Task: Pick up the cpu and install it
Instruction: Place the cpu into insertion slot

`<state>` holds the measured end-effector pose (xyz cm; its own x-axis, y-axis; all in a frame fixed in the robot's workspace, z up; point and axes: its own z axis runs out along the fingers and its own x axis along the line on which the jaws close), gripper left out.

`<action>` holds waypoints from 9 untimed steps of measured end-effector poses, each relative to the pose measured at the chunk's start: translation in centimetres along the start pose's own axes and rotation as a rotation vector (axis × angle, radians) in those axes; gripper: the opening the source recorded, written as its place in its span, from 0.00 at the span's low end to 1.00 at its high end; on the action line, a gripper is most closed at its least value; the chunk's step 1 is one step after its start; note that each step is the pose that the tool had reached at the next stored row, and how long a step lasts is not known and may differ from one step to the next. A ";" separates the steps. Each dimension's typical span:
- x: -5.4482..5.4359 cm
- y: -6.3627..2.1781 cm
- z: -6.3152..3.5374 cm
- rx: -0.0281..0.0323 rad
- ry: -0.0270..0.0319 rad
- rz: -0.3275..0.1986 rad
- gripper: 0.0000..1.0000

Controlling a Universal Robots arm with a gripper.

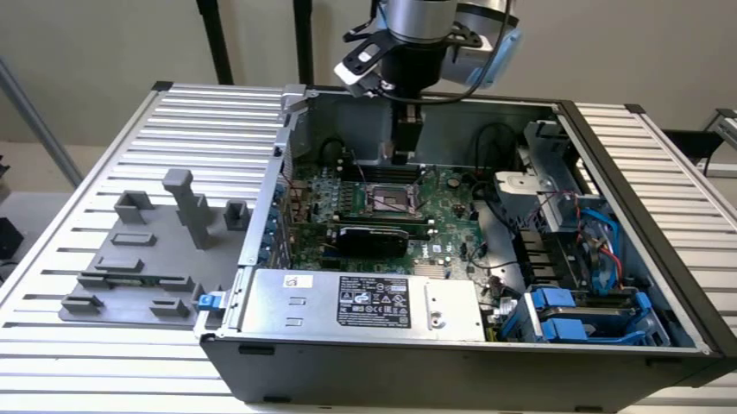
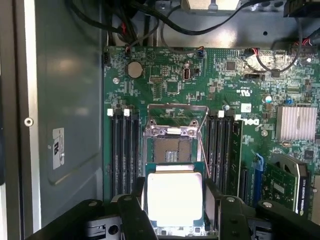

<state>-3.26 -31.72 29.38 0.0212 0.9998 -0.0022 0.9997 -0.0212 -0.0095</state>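
In the wrist view the cpu [image 2: 175, 197], a square chip with a bright silver top, sits between my two black fingers [image 2: 134, 202], one on each side edge. My gripper [image 2: 174, 205] is shut on it. Just past the chip lies the open motherboard socket [image 2: 171, 149], with its metal load frame [image 2: 176, 116] swung back and its contact field bare. In the exterior view my gripper [image 1: 402, 153] hangs inside the open computer case, a little above the socket [image 1: 391, 200] on the green motherboard [image 1: 444, 226].
Memory slots [image 2: 125, 147] flank the socket on both sides. A silver heatsink [image 2: 296, 122] and black cables [image 2: 150, 25] lie nearby. The grey power supply [image 1: 368, 302] fills the case front, with blue drive bays [image 1: 582, 315] beside it. A grey fixture tray [image 1: 144, 259] rests on the table outside the case.
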 end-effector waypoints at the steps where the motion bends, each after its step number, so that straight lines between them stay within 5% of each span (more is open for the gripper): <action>1: 0.0 0.00 0.10 -0.0005 0.0000 0.004 0.55; 5: -0.3 -0.18 0.42 -0.0050 0.0004 0.006 0.55; 9: -0.8 -0.32 0.76 -0.0156 0.0009 0.006 0.55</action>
<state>-3.60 -32.50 28.62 0.0272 0.9996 -0.0012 0.9996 -0.0272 0.0061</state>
